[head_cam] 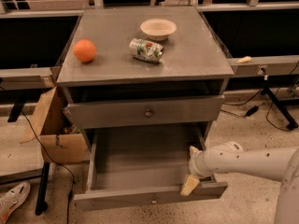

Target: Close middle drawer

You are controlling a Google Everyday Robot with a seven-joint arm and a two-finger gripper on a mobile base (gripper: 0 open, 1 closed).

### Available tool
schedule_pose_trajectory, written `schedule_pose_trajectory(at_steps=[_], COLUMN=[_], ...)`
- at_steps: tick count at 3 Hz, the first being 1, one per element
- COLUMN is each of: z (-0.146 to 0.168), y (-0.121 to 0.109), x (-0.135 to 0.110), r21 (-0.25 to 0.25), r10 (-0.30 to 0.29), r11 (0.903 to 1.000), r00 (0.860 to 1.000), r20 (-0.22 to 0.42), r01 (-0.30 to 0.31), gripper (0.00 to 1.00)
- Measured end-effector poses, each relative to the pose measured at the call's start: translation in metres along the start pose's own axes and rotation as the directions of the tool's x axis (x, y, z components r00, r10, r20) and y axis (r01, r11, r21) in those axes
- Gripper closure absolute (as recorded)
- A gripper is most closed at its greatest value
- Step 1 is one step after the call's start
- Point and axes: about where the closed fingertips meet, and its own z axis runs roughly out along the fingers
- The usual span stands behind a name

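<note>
Hand (191,168) on the white arm sits at the right front corner of the middle drawer (121,200), its two tan fingers spread apart and gripping nothing. That drawer stands pulled far out beneath the top drawer (117,113). On the table (201,55) behind lie an orange (84,51), a can (146,49) on its side, then a bowl (158,29).

You had the orange (84,51) at the left of the cabinet top (196,55), the can (146,50) lying near the middle, and the bowl (158,29) just behind it. Under the top drawer (117,113), the middle drawer (140,197) stood out forward. Your gripper (191,168) sat at that drawer's right front corner, just behind its front panel. A cardboard box (51,125) stood on the floor left of the cabinet, with a shoe (11,199) in front of the box, further left.
</note>
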Motion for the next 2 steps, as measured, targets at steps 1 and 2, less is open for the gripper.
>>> schedule_pose_trajectory(at_steps=[1, 2], z=[-0.0015, -0.0042], y=[-0.0047, -0.0060], x=[0.0029, 0.0031], r21=[0.019, 0.031], r10=[0.021, 0.030], r11=[0.9996, 0.9990], r00=[1.000, 0.999], r20=[0.009, 0.020], r01=[-0.021, -0.031], gripper=[0.00, 0.00])
